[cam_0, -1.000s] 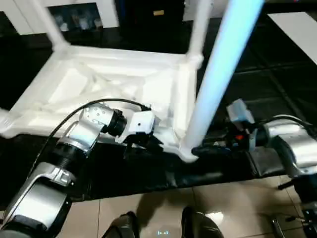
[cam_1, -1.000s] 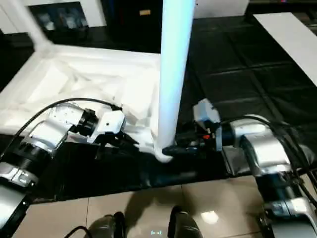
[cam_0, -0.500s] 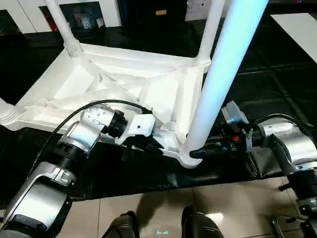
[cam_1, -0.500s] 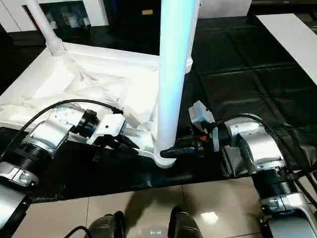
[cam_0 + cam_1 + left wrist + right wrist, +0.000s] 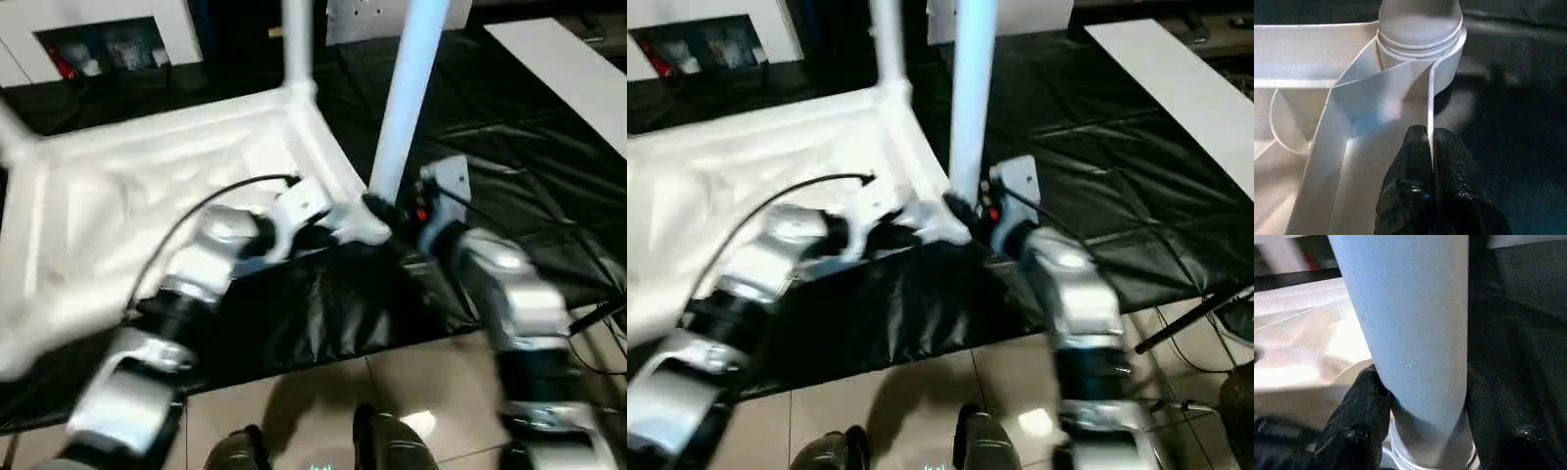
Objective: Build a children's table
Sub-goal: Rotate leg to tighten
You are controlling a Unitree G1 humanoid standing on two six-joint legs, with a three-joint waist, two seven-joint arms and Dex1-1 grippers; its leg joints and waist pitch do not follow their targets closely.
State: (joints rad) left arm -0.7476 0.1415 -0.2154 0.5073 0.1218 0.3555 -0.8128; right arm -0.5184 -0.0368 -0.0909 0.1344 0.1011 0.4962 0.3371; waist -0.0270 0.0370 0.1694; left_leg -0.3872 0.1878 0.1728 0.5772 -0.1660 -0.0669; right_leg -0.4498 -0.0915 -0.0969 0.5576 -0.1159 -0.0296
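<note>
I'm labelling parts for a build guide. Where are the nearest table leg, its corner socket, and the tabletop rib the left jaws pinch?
table leg (image 5: pixel 1410 323), right wrist view, mid shaft.
corner socket (image 5: pixel 1449 58), left wrist view, outer wall.
tabletop rib (image 5: pixel 1376 88), left wrist view, flat face.

Black sheet (image 5: pixel 323 313) covers the desk, wrinkled near its front edge. Beige tiled floor (image 5: pixel 921 411) below. White panel (image 5: pixel 1185 88) lies at right.
</note>
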